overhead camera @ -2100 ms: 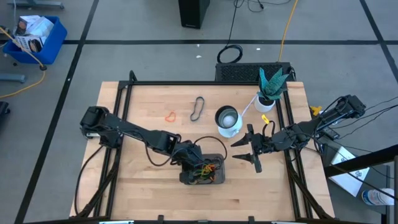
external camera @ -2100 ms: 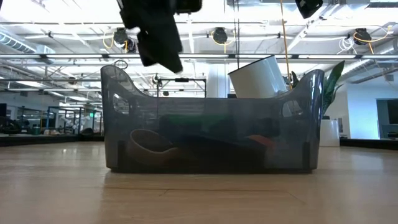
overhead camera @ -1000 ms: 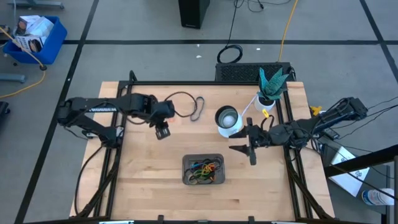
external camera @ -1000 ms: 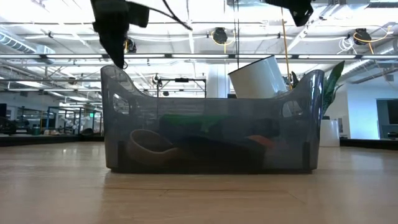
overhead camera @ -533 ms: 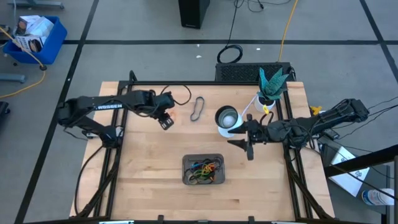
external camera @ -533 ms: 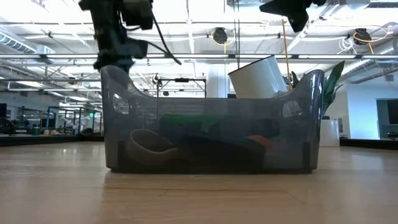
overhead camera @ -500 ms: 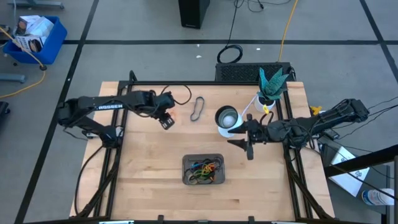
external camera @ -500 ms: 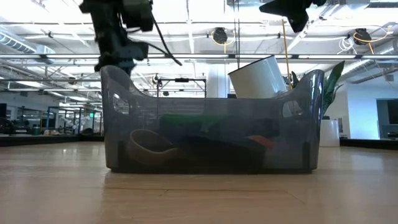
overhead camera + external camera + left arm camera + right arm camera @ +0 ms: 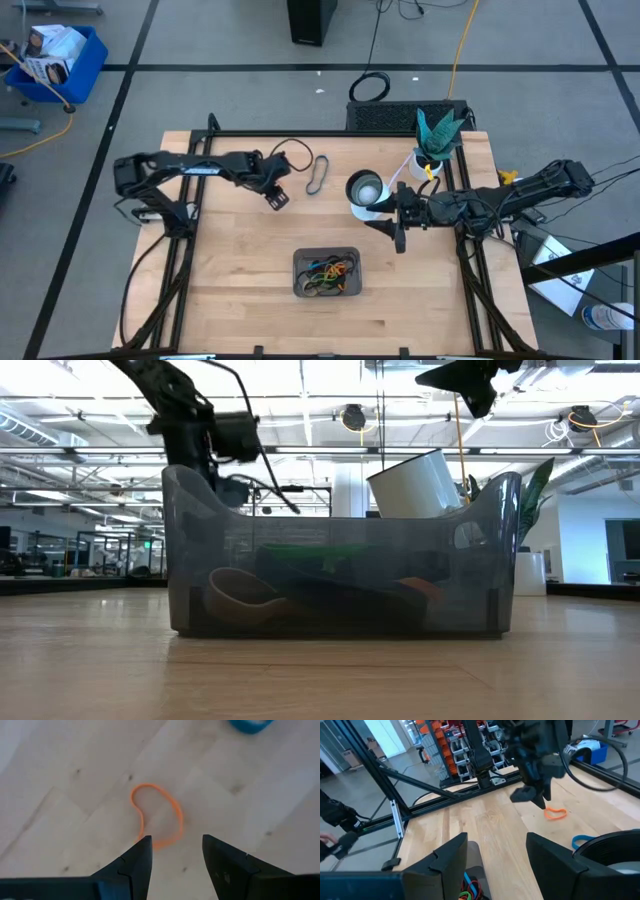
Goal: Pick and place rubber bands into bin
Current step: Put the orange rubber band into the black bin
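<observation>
1. Left gripper: poised above the far left part of the wooden surface, its fingers spread apart and empty. In the left wrist view an orange rubber band lies flat on the wood directly ahead, its near end between the two fingertips.
2. Right gripper: hangs just beside the white-and-silver cup, on the right half of the surface, fingers parted and holding nothing.
3. Bin: a dark grey tray resting near the front middle of the surface, well apart from both grippers. It holds a tangle of rubber bands in several colours; in the low view the bin's translucent wall fills the foreground.
4. Blue rubber band: a long loop lying on the surface between the left gripper and the cup; seen in the right wrist view on the wood just beside the cup.
5. Potted plant: stands at the far right corner.
</observation>
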